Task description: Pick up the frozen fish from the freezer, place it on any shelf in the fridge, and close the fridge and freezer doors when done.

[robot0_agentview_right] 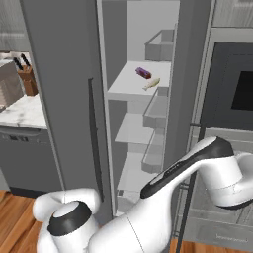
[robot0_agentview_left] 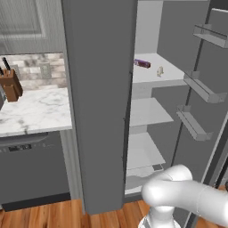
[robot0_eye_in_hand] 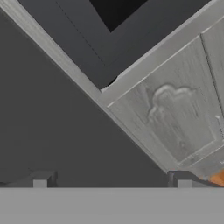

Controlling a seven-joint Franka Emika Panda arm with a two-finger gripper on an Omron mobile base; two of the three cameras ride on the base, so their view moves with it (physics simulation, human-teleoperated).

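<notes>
Though it lies tiny on the uppermost shelf (robot0_agentview_right: 129,84) of the open compartment, just beside the small purple can (robot0_agentview_right: 143,72), the frozen fish (robot0_agentview_right: 151,84) will likely handle as a light, stiff, slick thing, best pinched across the thicker middle of its body, not the tail. In the hand view the fingers (robot0_eye_in_hand: 42,179) stand spread apart, grasping nothing.

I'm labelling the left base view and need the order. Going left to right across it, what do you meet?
Knife block → marble counter → closed dark grey door → purple can → small pale fish → open door's bins.
</notes>
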